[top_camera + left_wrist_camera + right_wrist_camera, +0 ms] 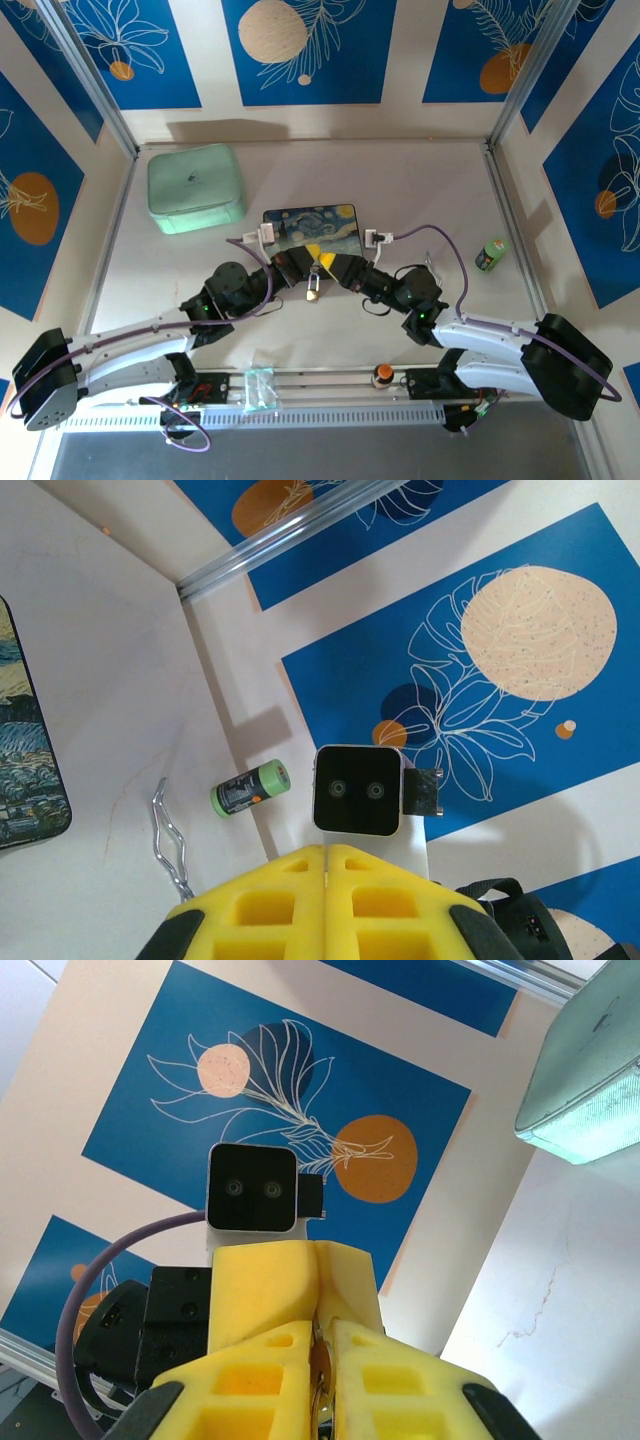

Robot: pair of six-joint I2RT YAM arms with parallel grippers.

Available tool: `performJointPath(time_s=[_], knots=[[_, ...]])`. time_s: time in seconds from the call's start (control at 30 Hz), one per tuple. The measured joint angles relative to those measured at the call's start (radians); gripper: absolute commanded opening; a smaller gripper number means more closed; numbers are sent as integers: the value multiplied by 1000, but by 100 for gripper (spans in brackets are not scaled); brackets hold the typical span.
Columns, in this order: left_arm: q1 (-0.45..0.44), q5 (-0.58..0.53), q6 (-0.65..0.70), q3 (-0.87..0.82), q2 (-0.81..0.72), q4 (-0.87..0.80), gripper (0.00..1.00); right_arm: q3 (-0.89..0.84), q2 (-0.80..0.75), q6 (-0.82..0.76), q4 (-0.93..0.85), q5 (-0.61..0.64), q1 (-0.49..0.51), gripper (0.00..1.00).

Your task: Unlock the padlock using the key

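Just in front of the starry box (pixel 322 221), left claw (pixel 297 262) and right claw (pixel 336 265) meet, both closed. Padlock (pixel 314 288) sits nearer than the tips, upright, equidistant. Key not discernible.

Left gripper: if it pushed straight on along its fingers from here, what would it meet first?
The right gripper. The left gripper points nose to nose at it above the padlock, with the right wrist's camera dead ahead. The tips look to be touching, though depth is unclear.
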Motion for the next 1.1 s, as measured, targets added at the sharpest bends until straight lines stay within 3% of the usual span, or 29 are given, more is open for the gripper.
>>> performJointPath(time_s=[0.13, 0.37, 0.43, 0.5, 0.57, 0.67, 0.8, 1.0, 1.1], knots=[[0, -4, 0, 0, 0, 0, 0, 0, 0, 3, -1, 5, 0, 0], [0, -5, 0, -2, 0, 1, 2, -1, 0, 3, -1, 9, 0, 0], [0, -7, 6, -4, 0, 0, 40, -2, -2, 3, -9, 11, 0, 0], [0, -16, 19, -5, -9, -18, 64, -4, -14, 3, -29, 18, 0, 0], [0, -36, 38, -5, -44, -68, 73, -10, -33, 3, -55, 23, -2, 0], [1, -78, 92, -5, -134, -177, 80, -13, -68, 3, -125, 16, -26, 0], [5, -102, 205, 27, -212, -364, 100, 21, -116, -22, -340, -8, -79, 0], [8, -79, 332, 96, -162, -606, 99, 48, -219, -88, -615, -24, -119, 0], [8, -52, 367, 37, -153, -614, 95, 53, -257, -106, -739, -26, -166, 0]])
